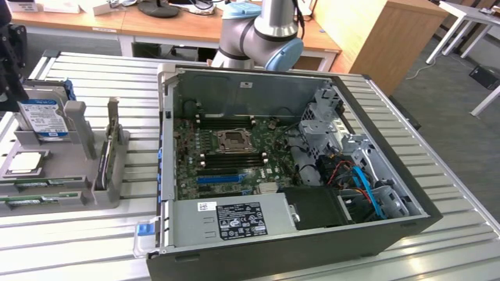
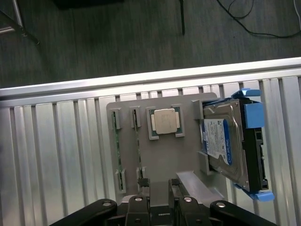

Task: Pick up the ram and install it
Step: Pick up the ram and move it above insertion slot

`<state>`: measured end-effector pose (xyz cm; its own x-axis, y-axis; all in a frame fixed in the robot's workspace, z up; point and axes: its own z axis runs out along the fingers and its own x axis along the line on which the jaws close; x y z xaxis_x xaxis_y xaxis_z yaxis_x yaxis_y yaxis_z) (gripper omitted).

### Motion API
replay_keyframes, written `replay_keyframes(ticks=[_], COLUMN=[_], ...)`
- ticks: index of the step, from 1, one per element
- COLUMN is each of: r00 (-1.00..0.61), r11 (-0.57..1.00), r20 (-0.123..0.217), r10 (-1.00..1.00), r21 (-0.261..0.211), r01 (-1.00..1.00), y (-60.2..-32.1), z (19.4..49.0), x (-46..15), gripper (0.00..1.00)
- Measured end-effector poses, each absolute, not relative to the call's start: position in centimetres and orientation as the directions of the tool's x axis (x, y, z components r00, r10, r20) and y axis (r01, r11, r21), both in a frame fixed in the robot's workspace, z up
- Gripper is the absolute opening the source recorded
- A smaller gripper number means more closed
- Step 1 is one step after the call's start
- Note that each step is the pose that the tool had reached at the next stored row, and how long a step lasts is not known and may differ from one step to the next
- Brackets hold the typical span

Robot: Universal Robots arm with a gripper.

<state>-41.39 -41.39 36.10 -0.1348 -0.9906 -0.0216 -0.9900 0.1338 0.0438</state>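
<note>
The gripper [image 2: 159,184] hangs open above the tray [image 2: 155,157], its two dark fingers [image 2: 144,184] apart with nothing between them. They point down at the tray's edge, close to one end of a ram [image 2: 137,146], a thin green stick standing on edge between small grey posts. I cannot tell whether a fingertip touches the nearest post. Just beside it and parallel stands the other ram [image 2: 115,150] in its own posts (both sit in the tray, not yet installed). Next along the tray a square silver CPU [image 2: 164,121] lies in a shallow pocket. Past that, a hard drive [image 2: 221,141] with a blue-white label stands upright in its holder at the tray's end, with blue rails [image 2: 256,113] on its far side.

In the exterior view the tray [image 1: 47,175] sits at the left on a slatted metal table [image 1: 93,234]. The ram [image 1: 39,185] lies low in it, between the CPU [image 1: 23,163] and the other ram [image 1: 39,199]. Near the tray, toward the exterior view's right, an open case [image 1: 312,257] lies on its side. It shows the motherboard [image 1: 266,158] with its socket [image 1: 233,140], a blue slot [image 1: 219,178] and a grey power supply [image 1: 234,219]. The arm [image 1: 262,35] rises behind the case.
</note>
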Motion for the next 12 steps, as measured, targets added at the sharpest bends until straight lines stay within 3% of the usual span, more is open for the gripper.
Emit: replay_keyframes(ticks=[12], r00=[-0.134], r11=[0.133], r20=[-0.022], r10=[-0.991], r21=[0.044], r01=[-0.990], y=[-41.4], z=[34.3], x=[-41.4], gripper=[0.30])
